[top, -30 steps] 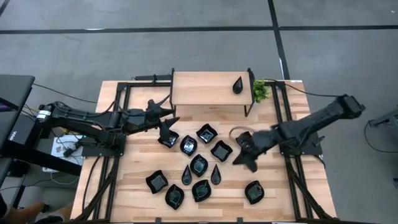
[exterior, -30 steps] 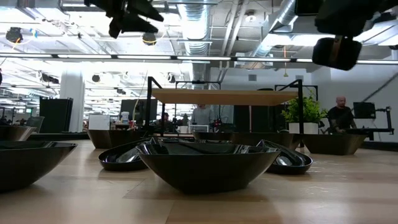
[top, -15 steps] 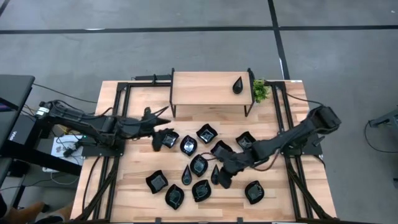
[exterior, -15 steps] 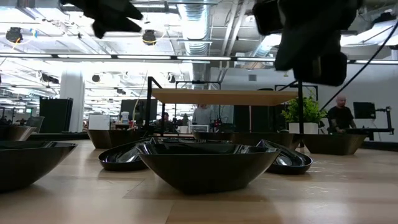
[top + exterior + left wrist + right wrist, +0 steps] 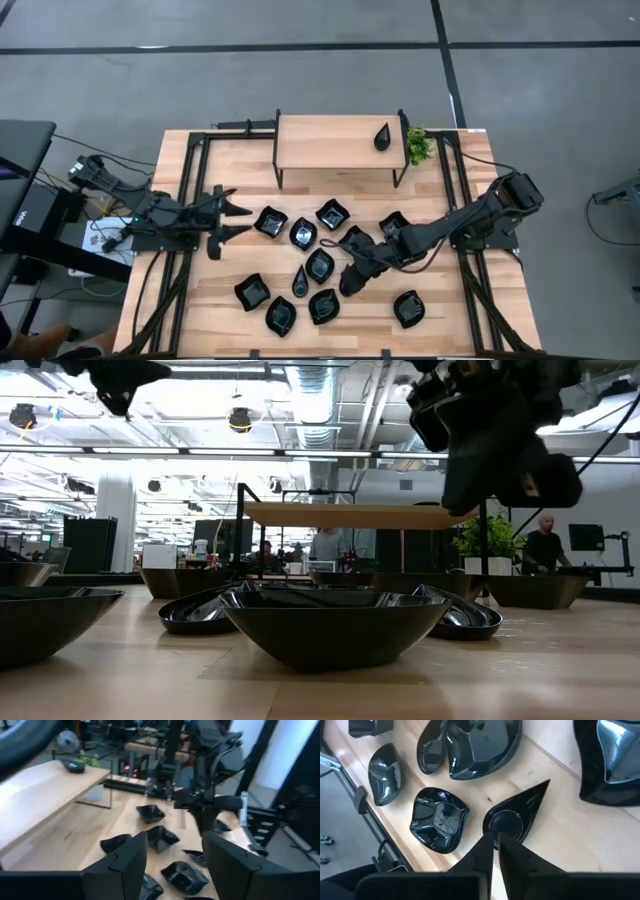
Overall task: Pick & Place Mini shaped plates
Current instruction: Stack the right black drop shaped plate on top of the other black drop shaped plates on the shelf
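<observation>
The teardrop plate (image 5: 512, 817) was small, glossy and black, with one sharp point, and it lay flat on the wooden table (image 5: 440, 320) among the other mini shaped plates (image 5: 300, 270). My right gripper (image 5: 495, 840) hung just above its round end, fingers nearly together with a thin gap, grasping nothing. My left gripper (image 5: 172, 862) waited half open near the table's left side.

Overhead looks straight down; low level; both share table (image 5: 215, 295).

Open-plan lab (exposed ceiling ducts (image 5: 320, 400))
</observation>
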### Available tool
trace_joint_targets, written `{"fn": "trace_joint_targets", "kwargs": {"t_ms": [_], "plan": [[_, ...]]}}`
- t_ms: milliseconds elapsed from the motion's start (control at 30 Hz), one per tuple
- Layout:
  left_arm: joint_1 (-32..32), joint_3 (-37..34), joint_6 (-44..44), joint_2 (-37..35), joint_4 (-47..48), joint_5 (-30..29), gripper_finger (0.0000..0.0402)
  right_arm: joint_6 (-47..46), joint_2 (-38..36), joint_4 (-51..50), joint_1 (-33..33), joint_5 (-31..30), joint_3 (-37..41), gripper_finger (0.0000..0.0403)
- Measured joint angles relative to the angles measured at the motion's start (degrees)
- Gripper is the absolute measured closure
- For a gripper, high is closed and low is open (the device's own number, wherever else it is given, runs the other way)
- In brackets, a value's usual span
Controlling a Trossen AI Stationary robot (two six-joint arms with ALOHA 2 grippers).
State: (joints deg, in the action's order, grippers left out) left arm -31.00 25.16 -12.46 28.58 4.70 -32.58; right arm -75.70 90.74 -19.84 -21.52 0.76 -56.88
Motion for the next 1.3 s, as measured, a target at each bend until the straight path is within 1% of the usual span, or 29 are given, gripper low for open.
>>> {"fn": "trace_joint_targets", "kwargs": {"t_ms": [133, 267, 433, 700, 1033, 1300], "plan": [[-2.4, -2.6, 0.0, -2.5, -1.8, 0.1, 0.0211, -3.0, 0.5, -1.1, -1.0, 0.8, 0.0, 0.0349], [-3.3, -4.4, -0.4, -3.7, -2.6, 2.0, 0.0211, -4.4, 0.4, -1.2, -1.4, -2.2, 0.0, 0.0335], [-3.3, -6.4, -2.8, -3.8, -2.6, 2.6, 0.0211, -4.7, 2.5, -1.1, -1.1, -2.1, 0.0, 0.0334], [-3.2, -6.6, -3.3, -3.8, -3.2, 2.6, 0.0211, -5.5, 6.0, -0.8, -1.1, -2.1, 0.0, 0.0334], [-3.3, -6.6, -3.5, -3.8, -3.7, 2.6, 0.0211, -5.9, 6.4, -0.8, -1.3, -2.0, 0.0, 0.0334], [-3.2, -6.6, -3.5, -3.8, -3.8, 2.6, 0.0211, -6.2, 7.6, 0.1, -0.8, -0.8, 0.0, 0.0334]]}}
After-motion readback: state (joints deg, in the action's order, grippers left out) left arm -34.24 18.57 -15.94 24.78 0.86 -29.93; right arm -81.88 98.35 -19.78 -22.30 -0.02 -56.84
